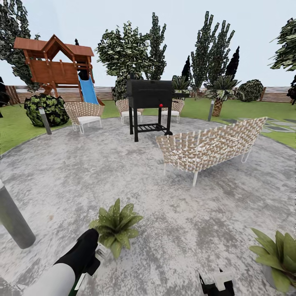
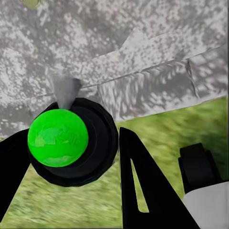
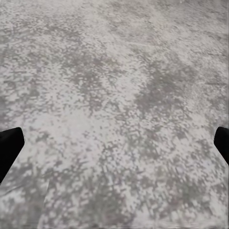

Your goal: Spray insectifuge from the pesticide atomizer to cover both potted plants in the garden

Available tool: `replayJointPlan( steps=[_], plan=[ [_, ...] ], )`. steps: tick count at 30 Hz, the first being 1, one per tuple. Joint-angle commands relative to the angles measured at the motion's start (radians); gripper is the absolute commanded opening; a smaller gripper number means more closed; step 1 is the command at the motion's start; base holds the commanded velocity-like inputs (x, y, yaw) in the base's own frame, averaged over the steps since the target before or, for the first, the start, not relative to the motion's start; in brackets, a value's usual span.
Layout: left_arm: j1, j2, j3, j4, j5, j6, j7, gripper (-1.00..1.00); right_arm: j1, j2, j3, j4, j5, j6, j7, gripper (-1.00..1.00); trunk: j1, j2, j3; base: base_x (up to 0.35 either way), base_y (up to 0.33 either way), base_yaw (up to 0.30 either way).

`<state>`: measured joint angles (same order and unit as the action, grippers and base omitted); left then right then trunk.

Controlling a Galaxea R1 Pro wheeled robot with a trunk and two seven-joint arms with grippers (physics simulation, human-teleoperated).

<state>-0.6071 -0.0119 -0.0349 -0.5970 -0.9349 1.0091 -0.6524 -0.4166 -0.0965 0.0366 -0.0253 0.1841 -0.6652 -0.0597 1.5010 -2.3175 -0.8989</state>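
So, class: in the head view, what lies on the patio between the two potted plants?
Nothing: between the near potted plant and the right one lies bare grey stone patio.

a black grill [image 1: 150,102] stands beyond a wicker sofa [image 1: 209,146], wicker chair [image 1: 84,114] left

Your head camera overlooks the patio [image 1: 123,172] from above, facing the far fence [image 1: 275,94]. Both wrist cameras view its stone closely.
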Motion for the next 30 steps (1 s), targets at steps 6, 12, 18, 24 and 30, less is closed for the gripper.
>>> replayJointPlan(
  steps=[6, 12, 18, 24, 30],
  plan=[
    [0.0, 0.0, -0.003, -0.001, -0.012, 0.002, -0.01, -1.0, -0.001, 0.0, 0.003, 0.001, 0.006, -0.002, -0.006, 1.0, -0.001, 0.0, -0.001, -0.327, 0.0, 0.0],
    [0.0, 0.0, -0.001, -0.001, -0.012, 0.002, -0.01, -1.0, -0.001, 0.0, 0.003, 0.001, 0.006, -0.002, -0.006, 1.0, -0.001, 0.0, -0.001, -0.337, 0.0, 0.0],
    [0.001, 0.01, 0.002, -0.001, -0.002, -0.012, -0.012, -1.0, -0.001, 0.0, 0.003, 0.001, 0.006, -0.002, -0.006, 1.0, -0.001, 0.0, -0.001, -0.337, 0.0, 0.0],
    [0.013, 0.018, 0.021, 0.015, 0.063, -0.333, -0.016, -1.0, -0.001, 0.003, 0.038, -0.007, 0.01, 0.001, 0.013, 1.0, -0.001, 0.0, -0.001, -0.337, 0.0, 0.0],
    [0.016, 0.06, 0.037, 0.127, 0.11, -0.792, -0.026, -1.0, -0.001, 0.0, 0.151, -0.231, 0.083, 0.145, 0.407, 1.0, -0.001, 0.0, -0.001, -0.337, 0.0, 0.0]
  ],
)
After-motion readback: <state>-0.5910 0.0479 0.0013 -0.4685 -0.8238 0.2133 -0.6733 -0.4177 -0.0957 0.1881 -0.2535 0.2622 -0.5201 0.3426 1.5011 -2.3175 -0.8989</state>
